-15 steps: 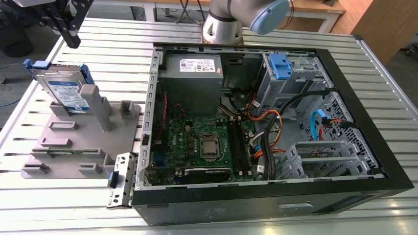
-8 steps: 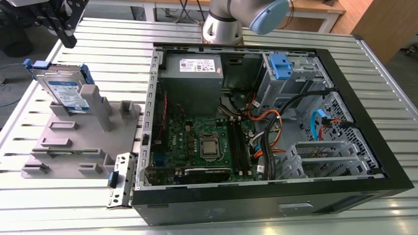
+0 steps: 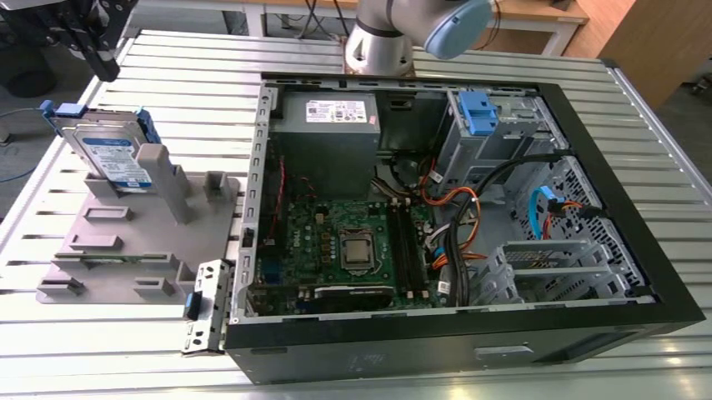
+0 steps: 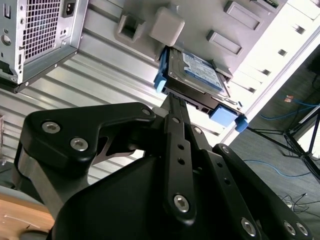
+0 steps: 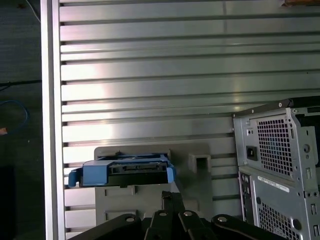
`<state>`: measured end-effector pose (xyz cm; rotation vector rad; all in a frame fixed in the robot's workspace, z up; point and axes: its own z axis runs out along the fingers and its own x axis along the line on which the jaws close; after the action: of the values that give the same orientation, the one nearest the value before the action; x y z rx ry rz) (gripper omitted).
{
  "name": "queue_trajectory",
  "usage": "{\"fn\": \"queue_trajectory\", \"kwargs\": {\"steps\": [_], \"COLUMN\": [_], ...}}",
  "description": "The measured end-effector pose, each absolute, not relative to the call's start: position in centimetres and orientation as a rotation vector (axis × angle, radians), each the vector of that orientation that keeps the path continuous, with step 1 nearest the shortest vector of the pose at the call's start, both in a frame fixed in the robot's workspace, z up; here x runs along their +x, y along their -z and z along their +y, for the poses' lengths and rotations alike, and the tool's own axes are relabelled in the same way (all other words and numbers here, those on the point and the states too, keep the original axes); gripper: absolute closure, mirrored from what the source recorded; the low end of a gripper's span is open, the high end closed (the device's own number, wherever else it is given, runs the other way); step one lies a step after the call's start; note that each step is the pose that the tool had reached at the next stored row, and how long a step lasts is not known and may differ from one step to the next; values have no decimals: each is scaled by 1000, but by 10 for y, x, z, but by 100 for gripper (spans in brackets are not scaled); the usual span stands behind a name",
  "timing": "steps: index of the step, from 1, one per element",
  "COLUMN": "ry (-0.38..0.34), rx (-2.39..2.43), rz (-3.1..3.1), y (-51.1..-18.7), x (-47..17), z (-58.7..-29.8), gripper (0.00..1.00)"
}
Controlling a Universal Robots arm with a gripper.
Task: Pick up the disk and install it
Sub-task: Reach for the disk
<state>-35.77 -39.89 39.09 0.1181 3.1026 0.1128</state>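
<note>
Your pincer [image 3: 100, 60] hangs above the table [image 3: 189, 92] at the exterior view's left, grasping nothing, and it is clenched. The disk [image 3: 112, 158] sits below it and apart from it, standing on end in the grey stand [image 3: 122, 250] beside the open computer case [image 3: 445, 354]. Its long axis runs steeply upward with a slight lean, the blue-framed short end points up toward your pincer, and its labelled face shows in the exterior view.
</note>
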Motion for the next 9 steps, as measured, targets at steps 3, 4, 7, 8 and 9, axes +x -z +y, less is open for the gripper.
{"fn": "queue_trajectory", "kwargs": {"steps": [3, 4, 7, 8, 9], "ry": [-113, -113, -113, -113, -113], "rx": [118, 118, 118, 118, 118], "rz": [3103, 3102, 3102, 3102, 3102], "y": [-391, -391, -391, -391, -391], "x": [-363, -364, -370, -372, -374], "z": [-399, -399, -399, -399, -399], "gripper": [89, 89, 89, 89, 89]}}
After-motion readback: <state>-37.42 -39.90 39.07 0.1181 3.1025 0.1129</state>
